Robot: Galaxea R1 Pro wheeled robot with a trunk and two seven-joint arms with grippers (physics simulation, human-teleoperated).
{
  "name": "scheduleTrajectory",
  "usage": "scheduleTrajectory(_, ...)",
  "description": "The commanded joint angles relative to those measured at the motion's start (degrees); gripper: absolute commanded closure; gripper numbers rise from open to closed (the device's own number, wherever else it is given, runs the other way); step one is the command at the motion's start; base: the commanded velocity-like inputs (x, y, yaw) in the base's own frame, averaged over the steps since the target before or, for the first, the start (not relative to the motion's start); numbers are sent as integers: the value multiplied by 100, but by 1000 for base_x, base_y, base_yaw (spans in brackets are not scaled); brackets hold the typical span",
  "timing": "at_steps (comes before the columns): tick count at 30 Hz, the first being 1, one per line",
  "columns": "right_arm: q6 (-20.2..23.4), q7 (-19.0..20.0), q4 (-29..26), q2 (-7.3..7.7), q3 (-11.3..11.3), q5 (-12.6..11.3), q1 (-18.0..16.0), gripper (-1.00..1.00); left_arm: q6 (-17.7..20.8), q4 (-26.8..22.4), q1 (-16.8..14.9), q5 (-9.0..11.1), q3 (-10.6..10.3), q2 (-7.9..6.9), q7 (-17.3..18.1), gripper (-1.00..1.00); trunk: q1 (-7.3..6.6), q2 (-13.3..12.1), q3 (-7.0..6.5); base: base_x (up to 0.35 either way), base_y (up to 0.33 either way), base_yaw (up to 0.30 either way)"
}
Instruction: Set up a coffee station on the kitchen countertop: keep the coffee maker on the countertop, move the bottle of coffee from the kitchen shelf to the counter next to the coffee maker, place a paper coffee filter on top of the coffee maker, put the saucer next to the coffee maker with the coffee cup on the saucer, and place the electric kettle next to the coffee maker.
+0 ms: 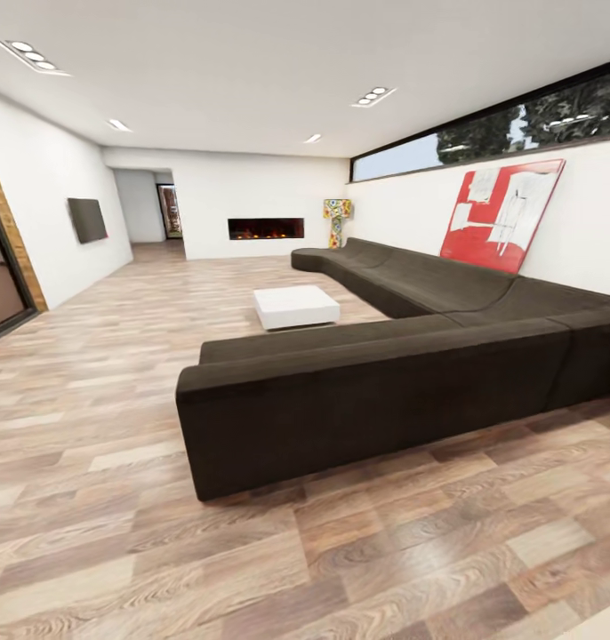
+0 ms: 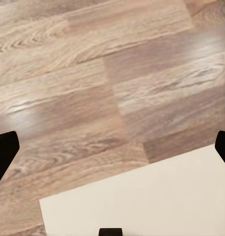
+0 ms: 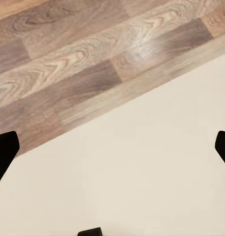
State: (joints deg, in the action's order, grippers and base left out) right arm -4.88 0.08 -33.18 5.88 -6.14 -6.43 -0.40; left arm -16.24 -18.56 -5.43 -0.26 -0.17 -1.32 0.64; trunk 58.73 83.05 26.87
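I am looking into a living room with a wood floor (image 1: 92, 427). In the left wrist view my left gripper (image 2: 112, 150) is open, its black fingertips (image 2: 4, 152) wide apart at the picture's edges, over floor planks and a cream flat panel (image 2: 142, 201). My right gripper (image 3: 112, 150) is open as well, with fingertips (image 3: 4, 152) spread over the same kind of cream panel (image 3: 142, 162) and a strip of floor. Nothing sits between either pair of fingers.
A long dark-brown corner sofa (image 1: 367, 382) spans the middle and right. A white low table (image 1: 296, 305) stands inside its bend. Beyond are a wall fireplace (image 1: 266, 228), a red painting (image 1: 501, 213), a wall screen (image 1: 87, 220) and a doorway (image 1: 170, 211). Open floor runs along the left.
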Motion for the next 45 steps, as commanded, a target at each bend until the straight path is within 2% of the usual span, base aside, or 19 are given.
scheduleTrajectory(1, -21, 1, 4, 1, 8, -60, -4, -100, -17, 2, -2, -2, -1, -1, 7, -100, 0, 3, 6, 5, 4, -266)
scheduleTrajectory(16, -17, 7, 5, 1, 16, -52, -4, -100, -19, 2, -2, 1, 6, 4, 5, -100, 0, 3, 6, 1, 1, -266)
scheduleTrajectory(24, -14, 9, 10, 1, 20, -51, -4, -100, -26, -3, -2, 69, 49, -5, 5, -100, 0, 3, 6, 0, 0, -266)
scheduleTrajectory(38, -13, 10, 10, 1, 20, -51, -4, -100, -20, 2, -2, 8, 27, 0, 7, -100, 0, 3, 6, 1, 0, -266)
scheduleTrajectory(45, -13, 10, 8, 1, 24, -51, -4, -100, -20, -2, -2, 34, 26, 0, 7, -100, 0, 3, 6, 162, 114, -266)
